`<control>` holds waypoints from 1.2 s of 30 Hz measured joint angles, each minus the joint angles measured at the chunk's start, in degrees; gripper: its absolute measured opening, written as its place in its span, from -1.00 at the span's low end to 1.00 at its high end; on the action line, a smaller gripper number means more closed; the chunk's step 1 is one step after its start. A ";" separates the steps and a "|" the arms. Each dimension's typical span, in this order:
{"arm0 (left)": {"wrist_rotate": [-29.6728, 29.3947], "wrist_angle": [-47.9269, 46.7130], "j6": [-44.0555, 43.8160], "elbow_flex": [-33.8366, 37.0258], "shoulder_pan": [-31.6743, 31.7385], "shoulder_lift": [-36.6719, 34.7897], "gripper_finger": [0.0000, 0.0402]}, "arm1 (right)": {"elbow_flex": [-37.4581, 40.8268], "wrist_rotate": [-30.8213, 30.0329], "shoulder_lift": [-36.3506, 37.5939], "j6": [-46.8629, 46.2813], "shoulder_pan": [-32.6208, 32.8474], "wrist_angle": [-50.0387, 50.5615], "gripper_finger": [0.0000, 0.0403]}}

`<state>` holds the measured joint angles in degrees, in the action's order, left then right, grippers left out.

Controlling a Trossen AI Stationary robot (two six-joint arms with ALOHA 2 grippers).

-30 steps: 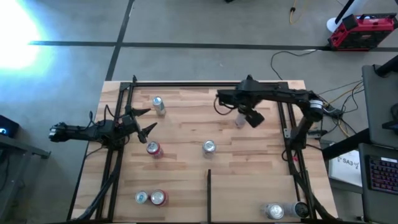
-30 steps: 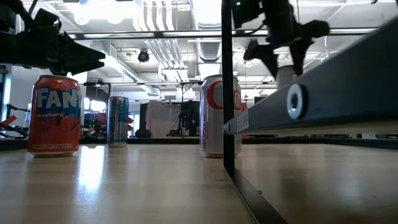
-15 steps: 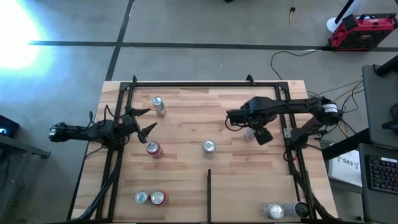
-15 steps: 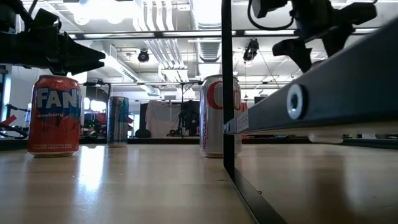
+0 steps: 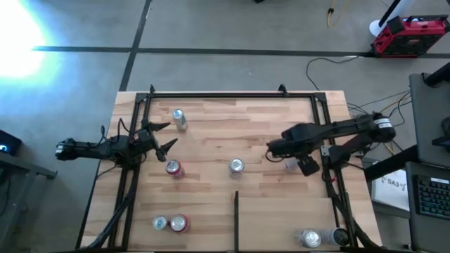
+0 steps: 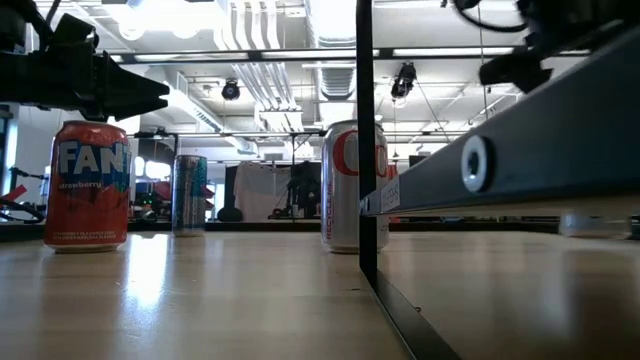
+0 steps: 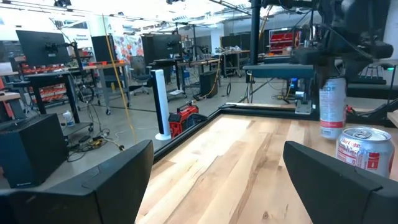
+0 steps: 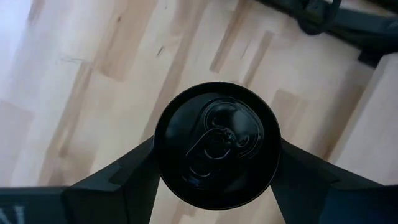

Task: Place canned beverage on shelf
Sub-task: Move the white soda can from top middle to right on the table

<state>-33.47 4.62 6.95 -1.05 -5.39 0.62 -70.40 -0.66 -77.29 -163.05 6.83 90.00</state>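
My right gripper [image 5: 288,160] is over the right part of the shelf [image 5: 211,140], a light wooden board in a black tube frame, and is shut on a pale can [image 7: 332,106]. The right wrist view looks down on the can's top [image 8: 216,144]. My left gripper [image 5: 163,138] is open and empty at the board's left side, above and just beyond a red Fanta can [image 6: 87,185]. A silver Coke can [image 5: 236,166] stands at the board's middle and a slim silver-blue can [image 5: 178,118] at the far left. My right gripper pinches the can's side wall just below its top rim [image 8: 163,163] between its two fingers [image 8: 121,180], one on each side. The fingers come from above, pointing down. The can hangs upright; its lower end [image 6: 595,225] is close to the board, touching or not I cannot tell.
Two cans [image 5: 170,223] stand at the near left and two more [image 5: 323,239] at the near right corner. The thin dark divider strip [image 5: 236,218] runs from the near edge toward the middle. The black frame rail [image 5: 325,151] lies just right of my right gripper.
My right gripper has carried the pale can from the far middle-right of the board toward the right and near edges and has stayed at about the same height. The can has stayed upright.
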 joint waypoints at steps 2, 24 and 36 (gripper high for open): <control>0.00 0.00 0.01 0.01 0.00 0.00 0.71 | 1.72 1.09 2.20 -1.12 1.72 0.02 0.21; 0.00 -0.01 0.01 -0.01 0.00 -0.01 0.71 | 8.14 3.28 5.26 -9.81 17.05 0.32 0.21; 0.00 -0.01 0.00 0.00 -0.01 0.01 0.71 | 7.01 3.09 5.23 -3.77 17.18 -0.54 0.40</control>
<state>-33.47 4.61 6.96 -1.04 -5.40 0.62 -63.39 2.43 -72.06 -166.82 24.01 89.46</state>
